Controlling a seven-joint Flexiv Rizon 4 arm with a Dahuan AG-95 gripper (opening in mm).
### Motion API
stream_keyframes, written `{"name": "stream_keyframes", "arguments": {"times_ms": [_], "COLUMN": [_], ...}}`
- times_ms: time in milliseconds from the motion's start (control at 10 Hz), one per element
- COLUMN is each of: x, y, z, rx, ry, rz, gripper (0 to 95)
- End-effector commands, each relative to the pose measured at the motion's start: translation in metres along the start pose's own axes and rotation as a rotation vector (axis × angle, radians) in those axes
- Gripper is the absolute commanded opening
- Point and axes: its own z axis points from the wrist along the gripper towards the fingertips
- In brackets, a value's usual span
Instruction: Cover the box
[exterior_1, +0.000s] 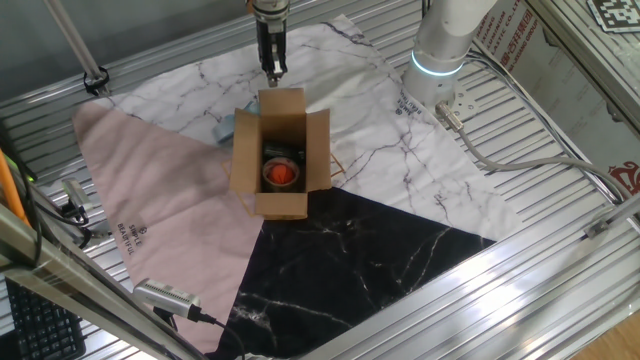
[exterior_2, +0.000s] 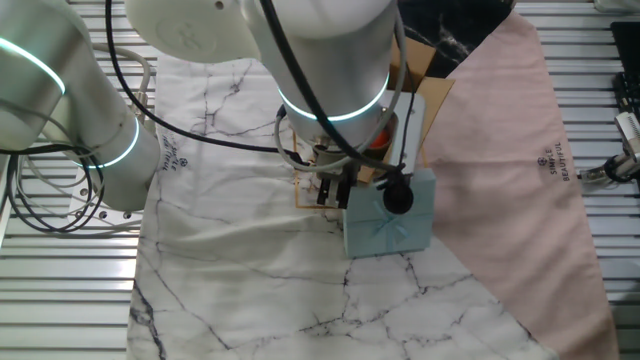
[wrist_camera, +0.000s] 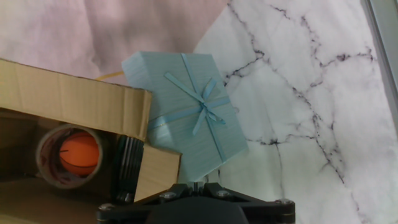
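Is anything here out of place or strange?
Nothing looks spilled or damaged. The box stands open, flaps up, with a tape roll around an orange ball inside. A blue gift box sits right beside it.

Box mostly hidden behind arm; fingers perhaps closed, too small to tell.

White arm, cyan rings, blk cables.

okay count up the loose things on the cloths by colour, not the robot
Brown: 2, the box and the tape roll inside it
Orange: 1, the ball in the roll
Light blue: 1, the gift box beside the carton
Black: 1, the item beside the roll
Total: 5
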Motion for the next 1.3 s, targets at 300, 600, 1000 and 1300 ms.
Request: {"name": "stream_keyframes", "arguments": {"times_ms": [300,600,1000,1300], "x": [-0.001,-0.001,-0.002,-0.004], "y": [0.003,0.004,0.010,0.018], "z": [0.000,0.000,-0.002,-0.002], "rx": [0.002,0.001,-0.002,-0.001], "ry": [0.000,0.001,0.001,0.000], "rz": [0.000,0.000,0.006,0.013], "gripper": [0.0,0.0,0.0,0.0]}}
